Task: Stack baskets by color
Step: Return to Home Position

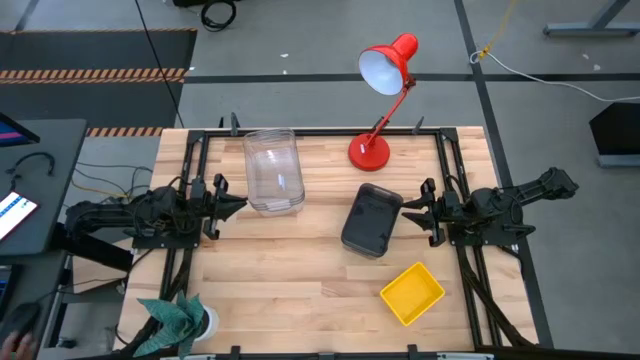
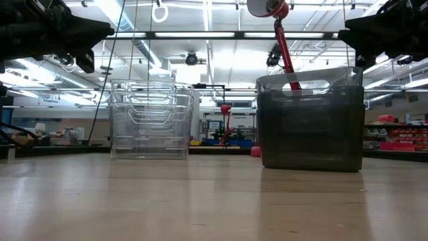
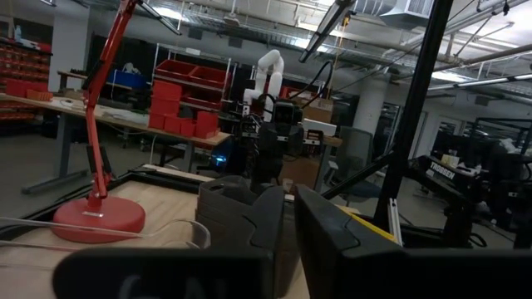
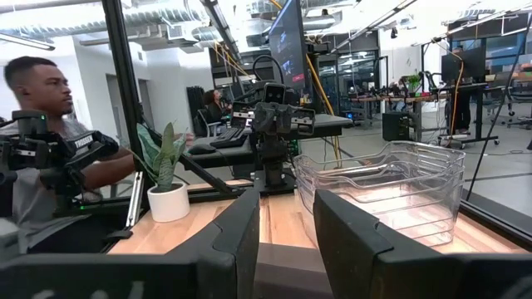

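Observation:
A nested stack of clear baskets [image 1: 272, 170] [image 2: 150, 120] [image 4: 391, 187] rests bottom down on the table's far left part. A dark grey basket [image 1: 372, 218] [image 2: 311, 124] [image 3: 229, 199] stands right of the middle. A yellow basket [image 1: 412, 293] lies near the front right, turned askew. My left gripper [image 1: 235, 203] [image 3: 291, 203] hovers level at the left side, fingers almost together with nothing between them. My right gripper [image 1: 410, 210] [image 4: 287, 208] hovers level at the right side, just right of the grey basket, open and empty.
A red desk lamp [image 1: 380, 100] stands at the far edge behind the grey basket. A potted plant [image 1: 180, 320] [image 4: 166, 187] sits at the front left corner. A dark frame [image 1: 450, 160] runs around the table. A person [image 4: 41, 124] sits beyond the left side.

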Motion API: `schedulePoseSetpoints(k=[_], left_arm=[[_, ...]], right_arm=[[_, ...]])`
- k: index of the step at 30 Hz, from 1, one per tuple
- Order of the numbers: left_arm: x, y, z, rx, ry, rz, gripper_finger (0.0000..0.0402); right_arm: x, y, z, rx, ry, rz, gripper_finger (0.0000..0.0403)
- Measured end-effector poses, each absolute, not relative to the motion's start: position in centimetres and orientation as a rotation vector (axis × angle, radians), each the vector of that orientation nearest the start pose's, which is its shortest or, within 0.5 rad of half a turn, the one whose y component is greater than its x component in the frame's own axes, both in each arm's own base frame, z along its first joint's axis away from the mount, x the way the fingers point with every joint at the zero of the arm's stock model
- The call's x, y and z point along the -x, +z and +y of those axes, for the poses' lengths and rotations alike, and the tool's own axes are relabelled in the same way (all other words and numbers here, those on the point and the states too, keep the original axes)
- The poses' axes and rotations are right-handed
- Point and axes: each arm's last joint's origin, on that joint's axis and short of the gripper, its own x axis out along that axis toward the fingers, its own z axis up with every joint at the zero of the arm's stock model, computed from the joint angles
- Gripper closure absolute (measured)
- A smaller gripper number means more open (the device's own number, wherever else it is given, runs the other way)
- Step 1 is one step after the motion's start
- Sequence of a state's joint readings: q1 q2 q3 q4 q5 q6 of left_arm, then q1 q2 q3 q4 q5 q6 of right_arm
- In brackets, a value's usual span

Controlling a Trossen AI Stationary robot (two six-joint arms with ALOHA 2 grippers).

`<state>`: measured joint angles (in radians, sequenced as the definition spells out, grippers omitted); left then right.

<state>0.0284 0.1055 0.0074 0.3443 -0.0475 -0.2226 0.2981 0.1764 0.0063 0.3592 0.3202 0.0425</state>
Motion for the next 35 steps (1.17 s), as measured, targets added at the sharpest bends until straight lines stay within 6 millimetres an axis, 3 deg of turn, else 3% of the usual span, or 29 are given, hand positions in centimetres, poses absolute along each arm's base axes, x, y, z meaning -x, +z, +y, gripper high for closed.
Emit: schedulePoseSetpoints(k=[35], left_arm=[[-10.09,19.04,0.42,0.224,0.048,-0.253,0.037]], right_arm=[[-10.33,18.54,2.22,-0.1,-0.018,-0.181,0.0282]])
